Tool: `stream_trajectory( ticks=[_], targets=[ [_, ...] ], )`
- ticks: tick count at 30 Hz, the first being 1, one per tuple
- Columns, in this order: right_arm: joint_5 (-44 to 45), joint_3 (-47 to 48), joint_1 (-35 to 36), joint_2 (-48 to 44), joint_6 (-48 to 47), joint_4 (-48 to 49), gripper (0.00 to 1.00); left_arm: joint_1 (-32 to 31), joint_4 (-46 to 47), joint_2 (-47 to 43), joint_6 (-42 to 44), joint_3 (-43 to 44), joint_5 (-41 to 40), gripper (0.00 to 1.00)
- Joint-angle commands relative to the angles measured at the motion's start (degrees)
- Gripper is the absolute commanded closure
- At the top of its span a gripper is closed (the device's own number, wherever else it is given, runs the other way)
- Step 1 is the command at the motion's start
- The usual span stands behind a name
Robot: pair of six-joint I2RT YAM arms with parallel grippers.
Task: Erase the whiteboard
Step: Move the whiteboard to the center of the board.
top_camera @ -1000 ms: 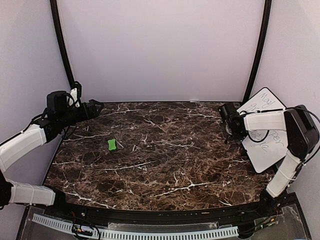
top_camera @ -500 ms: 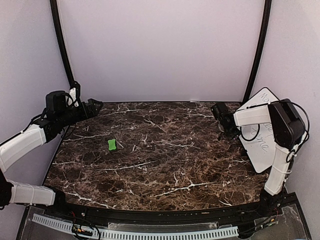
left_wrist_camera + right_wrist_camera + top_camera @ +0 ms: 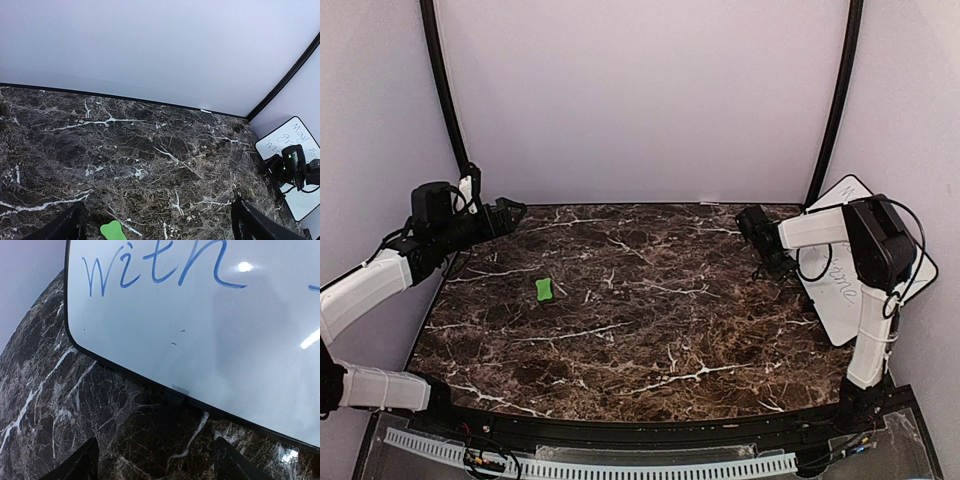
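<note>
Erasing not begun: right gripper [image 3: 155, 441], jaws apart and empty, faces the black-framed white rectangular whiteboard [image 3: 210, 335], propped just ahead. Left gripper [image 3: 158, 205], wide open, probably must fetch the small green eraser block [image 3: 113, 231] below its jaws.

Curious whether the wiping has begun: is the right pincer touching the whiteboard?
Apart. The right wrist view shows a strip of marble table between the right pincer and the edge of the whiteboard.

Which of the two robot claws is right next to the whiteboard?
The right gripper, close to the whiteboard's edge; the left gripper is at the opposite side, past the green eraser.
</note>
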Motion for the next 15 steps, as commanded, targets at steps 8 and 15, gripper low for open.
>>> stream_trajectory(
  ticks=[8,15],
  targets=[
    [1.0,3.3,-2.7,2.6,0.6,-3.3,0.27,0.7,1.7,-0.5,-0.6,-0.9,1.2,0.01],
    [0.0,3.7,-3.6,3.5,-0.1,-2.4,0.35,0.9,1.9,0.0,-0.8,-0.9,1.6,0.01]
  ],
)
